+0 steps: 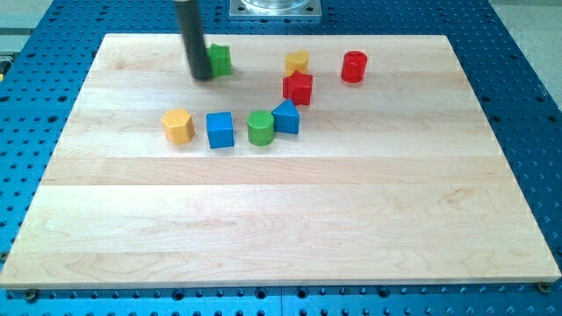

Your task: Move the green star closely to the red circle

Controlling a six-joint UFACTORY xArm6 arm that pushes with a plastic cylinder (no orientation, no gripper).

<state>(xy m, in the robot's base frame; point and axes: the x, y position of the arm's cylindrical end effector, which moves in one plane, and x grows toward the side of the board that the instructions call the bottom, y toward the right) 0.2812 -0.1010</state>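
Note:
The green star (219, 60) sits near the view's top left of the wooden board (281, 219). My tip (201, 76) stands right against the star's left side, partly hiding it. The red circle (354, 67), a short red cylinder, stands near the view's top, right of centre, well to the right of the star. A yellow heart (297, 62) and a red star (298, 88) lie between the green star and the red circle.
A yellow hexagon (178, 125), a blue cube (219, 129), a green cylinder (261, 127) and a blue triangle (286, 117) form a row below the star. A metal mount (276, 8) is at the view's top. Blue perforated table surrounds the board.

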